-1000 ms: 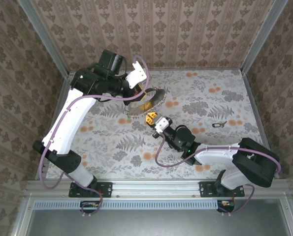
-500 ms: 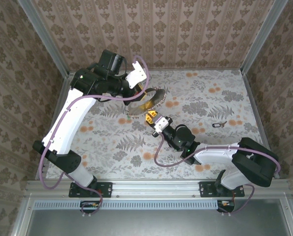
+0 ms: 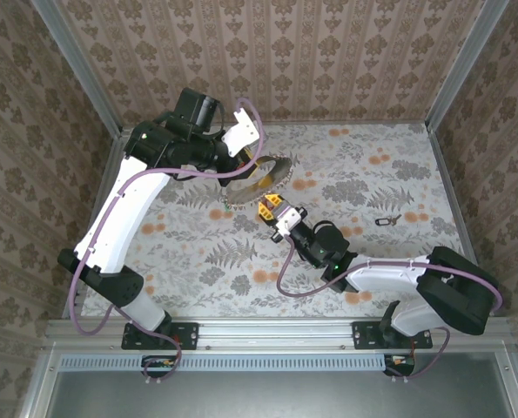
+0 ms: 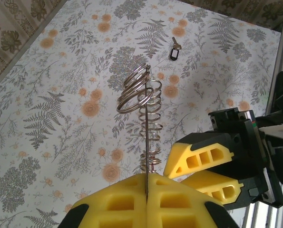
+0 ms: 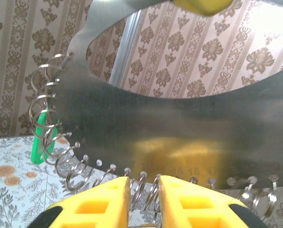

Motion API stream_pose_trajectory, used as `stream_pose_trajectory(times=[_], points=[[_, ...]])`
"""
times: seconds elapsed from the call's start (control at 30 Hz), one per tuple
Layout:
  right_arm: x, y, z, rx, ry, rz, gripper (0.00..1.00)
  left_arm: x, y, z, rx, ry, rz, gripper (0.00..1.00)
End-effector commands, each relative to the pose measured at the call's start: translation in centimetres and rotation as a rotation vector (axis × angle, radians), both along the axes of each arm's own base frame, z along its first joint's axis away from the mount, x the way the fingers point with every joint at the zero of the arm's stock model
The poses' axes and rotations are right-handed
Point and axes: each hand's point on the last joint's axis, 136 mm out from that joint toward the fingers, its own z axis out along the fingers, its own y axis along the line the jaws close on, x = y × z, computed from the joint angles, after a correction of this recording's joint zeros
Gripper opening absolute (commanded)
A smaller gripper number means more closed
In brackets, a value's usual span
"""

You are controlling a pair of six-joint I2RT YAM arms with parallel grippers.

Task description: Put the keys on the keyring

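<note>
The left gripper [image 4: 146, 184] pinches the keyring [image 5: 179, 128], a thin crescent of brushed steel plate, above the desk toward its far edge
Held so, its rim of small springy wire loops faces the right gripper [image 5: 143, 183], whose yellow foam jaws stand narrowly parted at the loops; a green plastic key head [image 5: 38, 137] hangs among them, and a dark-headed key [image 3: 387, 220] lies near the desk's right edge

The left arm [image 3: 124, 213] climbs from its base, bends at the far left and reaches back rightward. Its wrist is turned down, and the left pincer [image 4: 146, 187] is pressed tight on the edge of a thin plate [image 5: 179, 123]. The right arm [image 3: 389, 274] stretches low and leftward, with the right pincer [image 5: 144, 183] just beside the left one — fingers parted by a narrow gap.
</note>
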Motion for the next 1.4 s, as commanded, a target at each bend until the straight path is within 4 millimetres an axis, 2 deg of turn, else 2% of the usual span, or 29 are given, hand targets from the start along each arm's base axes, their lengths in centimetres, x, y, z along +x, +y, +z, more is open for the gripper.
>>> stream_pose_trajectory(times=[0.0,0.33,0.57,1.03,1.23,1.37], points=[[0.6,0.3,0.8,0.012,-0.018,-0.013,0.22,0.0,-0.1,1.1,-0.024,-0.017,0.002,0.00],[1.2,-0.2,0.7,0.026,-0.015,-0.055,0.22,-0.1,0.0,1.4,-0.028,-0.022,0.004,0.00],[0.5,-0.4,0.6,0.039,-0.013,-0.020,0.22,0.0,-0.1,1.3,-0.025,-0.024,0.005,0.00],[0.8,-1.5,0.6,0.060,-0.019,-0.056,0.17,0.0,-0.1,1.3,-0.023,-0.023,0.006,0.00],[1.2,-2.9,-0.5,0.061,0.012,-0.086,0.20,-0.1,0.0,1.3,-0.021,-0.021,0.005,0.00],[1.2,-2.7,-1.1,0.043,0.027,-0.069,0.18,0.0,0.0,1.1,-0.016,-0.019,0.006,0.00]])
